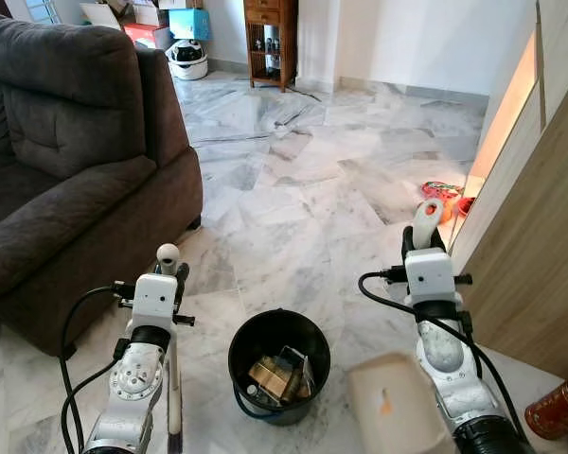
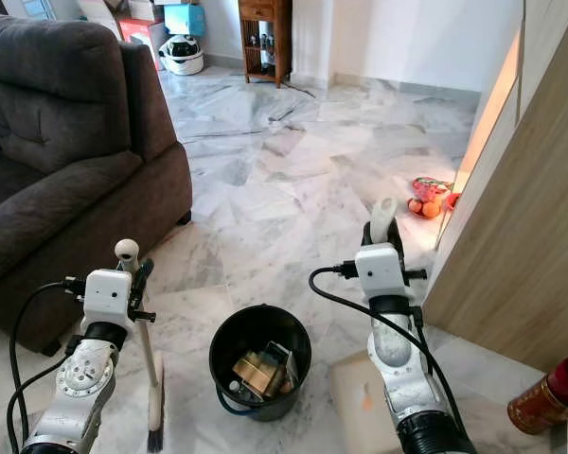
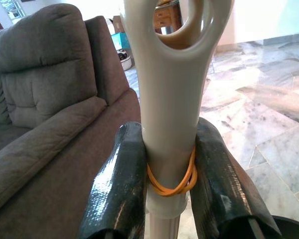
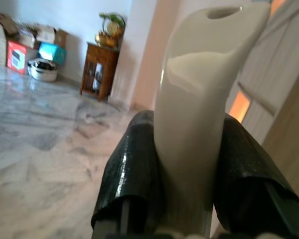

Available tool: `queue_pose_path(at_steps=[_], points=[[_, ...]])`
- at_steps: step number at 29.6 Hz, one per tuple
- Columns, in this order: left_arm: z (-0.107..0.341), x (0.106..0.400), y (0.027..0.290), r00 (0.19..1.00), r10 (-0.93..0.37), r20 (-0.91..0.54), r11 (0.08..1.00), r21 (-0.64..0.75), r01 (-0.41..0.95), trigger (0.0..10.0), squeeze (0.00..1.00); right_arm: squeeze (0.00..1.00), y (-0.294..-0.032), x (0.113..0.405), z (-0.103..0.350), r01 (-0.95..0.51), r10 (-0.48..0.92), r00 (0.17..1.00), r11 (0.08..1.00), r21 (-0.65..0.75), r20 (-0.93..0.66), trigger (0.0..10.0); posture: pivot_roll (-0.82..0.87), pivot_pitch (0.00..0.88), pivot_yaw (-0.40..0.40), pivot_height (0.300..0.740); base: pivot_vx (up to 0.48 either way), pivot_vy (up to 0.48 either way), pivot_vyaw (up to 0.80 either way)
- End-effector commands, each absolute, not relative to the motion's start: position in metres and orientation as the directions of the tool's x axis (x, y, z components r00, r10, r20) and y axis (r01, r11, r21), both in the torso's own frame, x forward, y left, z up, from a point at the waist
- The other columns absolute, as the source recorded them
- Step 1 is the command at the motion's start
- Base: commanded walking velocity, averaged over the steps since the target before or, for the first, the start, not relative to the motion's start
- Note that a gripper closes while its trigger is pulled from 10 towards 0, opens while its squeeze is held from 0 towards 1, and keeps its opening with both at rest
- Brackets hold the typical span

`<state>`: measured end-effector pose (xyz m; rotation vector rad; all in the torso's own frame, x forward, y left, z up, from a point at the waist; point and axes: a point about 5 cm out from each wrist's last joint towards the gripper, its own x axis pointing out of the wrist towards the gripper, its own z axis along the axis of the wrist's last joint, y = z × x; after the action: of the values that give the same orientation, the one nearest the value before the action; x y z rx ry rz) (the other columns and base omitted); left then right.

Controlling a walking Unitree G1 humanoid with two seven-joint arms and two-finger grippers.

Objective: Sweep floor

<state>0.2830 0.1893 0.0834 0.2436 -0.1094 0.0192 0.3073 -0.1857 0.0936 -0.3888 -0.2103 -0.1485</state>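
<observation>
Left gripper [image 3: 167, 189] clamped on the broom handle [image 3: 172, 99] just under its hanging loop, orange rubber band [image 3: 170, 180] wrapped between the fingers [image 3: 117, 189]. Broom [image 2: 151, 369] upright just left of the black bucket [image 2: 260, 357], dark bristles [image 2: 155, 437] down near the floor. Right gripper [image 4: 184, 174] closed around the pale dustpan handle [image 4: 199, 94]; dustpan [image 1: 398, 402] tilted, its pan just right of the bucket. Bucket already holding scraps, looks like cardboard and paper, hard to tell exactly.

For the step in hand: probably positioning to sweep or tip into the bucket. Best to keep the brush end flat on the marble floor [image 1: 293, 208], short strokes toward the pan, pan lip pressed down so nothing slides under. Grip near the handle's top gives little leverage, so slow strokes advised.

Edges and room: sofa [image 1: 66, 161] close on the left of the bucket, corner near the left arm. Wooden panel wall [image 1: 540, 255] close on the right of the bucket, red tin [image 2: 549, 395] at its base, fruit in a red bag [image 2: 431, 197] further along it. Wide open floor beyond the bucket, toward the wooden cabinet [image 1: 270, 38] and boxes. Cables on both arms loose, risk of snagging the bucket rim.
</observation>
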Motion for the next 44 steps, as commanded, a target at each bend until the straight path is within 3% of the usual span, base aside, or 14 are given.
queue_pose_path(at_steps=[1,5,37,44], points=[[0.091,0.281,0.192,0.988,-0.012,0.154,0.967,0.254,-0.028,10.0,0.00,0.00,-0.192,0.308,0.098,0.204,-0.124,0.959,0.926,-0.319,0.255,10.0,0.13,0.000,0.060,0.740,0.000,0.000,0.00],[0.088,0.281,0.193,0.990,0.000,0.143,0.972,0.231,-0.034,10.0,0.00,0.00,-0.196,0.308,0.089,0.202,-0.152,0.967,0.946,-0.253,0.203,10.0,0.13,0.000,0.057,0.740,0.000,0.000,0.00],[0.088,0.280,0.195,0.989,0.014,0.149,0.979,0.201,-0.044,10.0,0.00,0.00,-0.189,0.310,0.081,0.116,-0.078,0.981,0.970,-0.216,0.178,10.0,0.11,0.000,0.055,0.740,0.000,0.000,0.00],[0.088,0.280,0.196,0.989,0.013,0.149,0.978,0.202,-0.043,10.0,0.00,0.00,-0.189,0.309,0.079,0.109,-0.073,0.983,0.972,-0.210,0.170,10.0,0.11,0.000,0.056,0.740,-0.259,0.000,0.00]])
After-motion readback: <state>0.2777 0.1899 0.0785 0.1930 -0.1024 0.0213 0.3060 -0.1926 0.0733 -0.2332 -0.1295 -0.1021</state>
